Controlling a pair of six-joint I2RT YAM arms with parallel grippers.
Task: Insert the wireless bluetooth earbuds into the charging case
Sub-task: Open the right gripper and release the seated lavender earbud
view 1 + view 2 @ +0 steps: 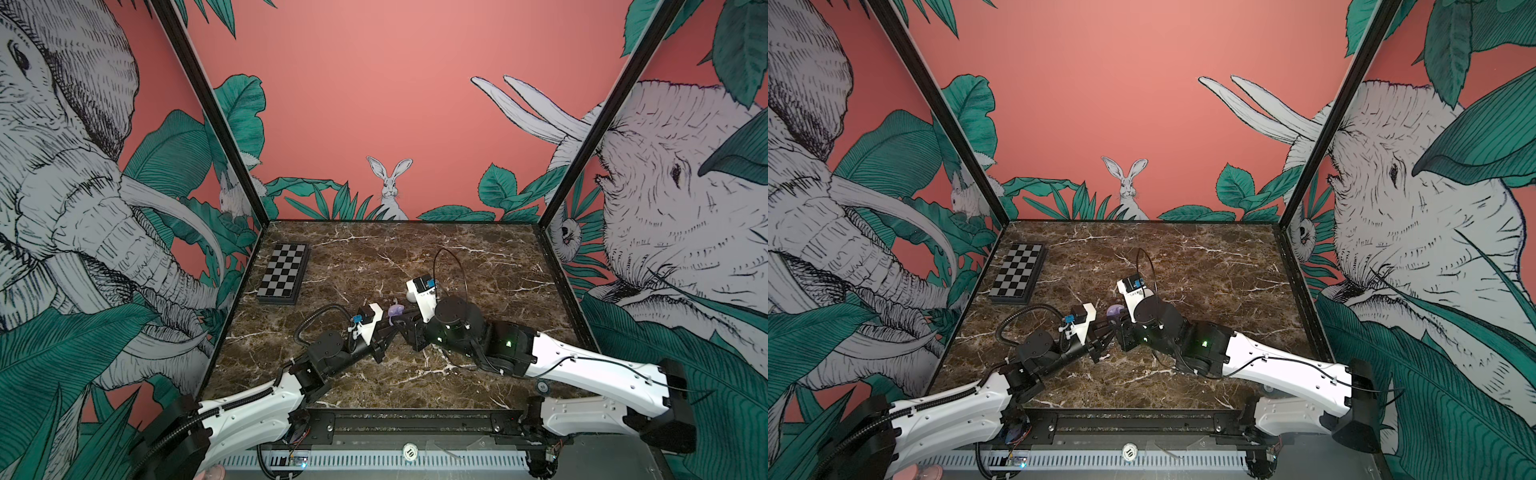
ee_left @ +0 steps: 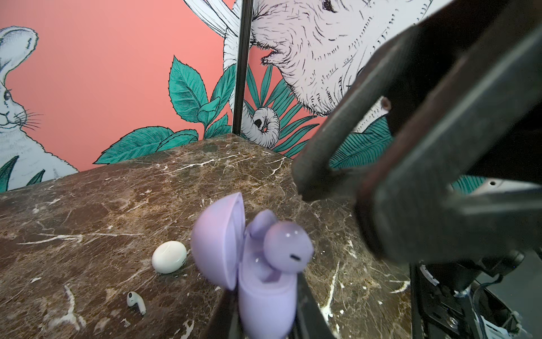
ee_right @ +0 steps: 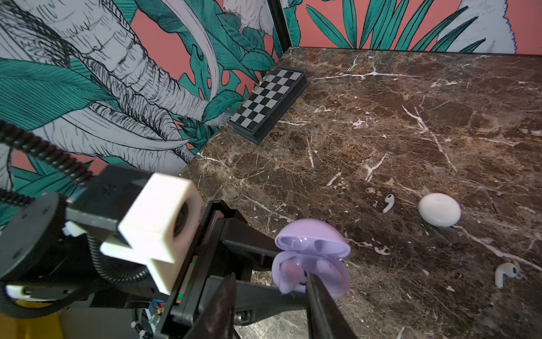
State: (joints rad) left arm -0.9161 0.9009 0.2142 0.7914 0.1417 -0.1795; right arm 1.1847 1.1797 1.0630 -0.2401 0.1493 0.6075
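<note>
Left claw [image 2: 264, 286] clamped on the base of the lilac case [image 2: 264, 293], which it holds well above the table [image 3: 381, 102] with the lid hinged open. Right claw [image 3: 271, 278] with jaws parted and nothing between them, one fingertip at the case's rim. Both lilac buds lie directly ahead of the right claw, inside the case: the near bud [image 2: 289, 249] stands proud, head up and stem down in its well, so its long axis runs roughly upright along the well; the far bud [image 2: 262, 223] sits behind it against the lid. Whether either is fully seated cannot be told through the blur; a press along that axis would probably settle the near one. Buds and case are matt pale lilac, the near bud with a small dark slot on its head. Two white buds [image 3: 388, 202] [image 3: 506, 273] lie flat on the table on either side of the shut white case [image 3: 439, 209], well apart from each other; the free right arm is nearer.
</note>
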